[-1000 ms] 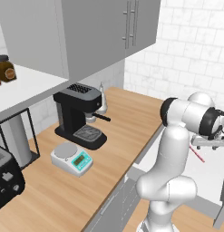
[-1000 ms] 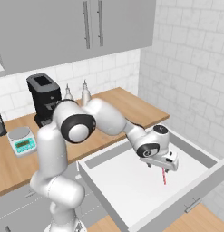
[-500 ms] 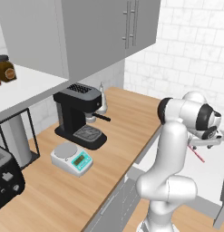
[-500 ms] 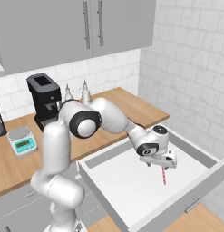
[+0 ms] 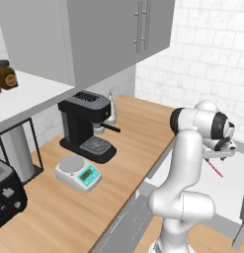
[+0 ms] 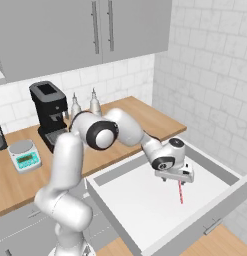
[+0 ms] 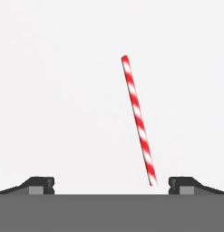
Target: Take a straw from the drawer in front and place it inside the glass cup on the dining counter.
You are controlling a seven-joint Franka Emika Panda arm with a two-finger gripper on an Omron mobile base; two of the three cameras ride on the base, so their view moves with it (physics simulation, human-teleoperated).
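The drawer [image 6: 145, 210] stands pulled out below the wood worktop [image 6: 140, 120], its pale floor open to view, and the straw [image 6: 180, 191] lies flat on that floor toward the drawer's right part, seen from the right base camera at about 4 o'clock of the picture's middle. The gripper [image 6: 175, 176] hangs low over the drawer, just above the far end of the straw, with the white arm reaching down to it from 9 o'clock. In the hand view the straw [image 7: 139, 121] runs from about 12 o'clock down to 5 o'clock, red with white stripes, its lower end close beside the right-side fingertip [image 7: 182, 185] but apart from it; the other fingertip sits far off at 7 o'clock, so the fingers are spread wide with nothing between them. From the left base camera the straw [image 5: 214, 168] shows as a short red line just below the wrist, at 3 o'clock of the frame. On the worktop sit a black coffee machine [image 5: 87, 125] and a small kitchen scale [image 5: 78, 173], well apart from the drawer.
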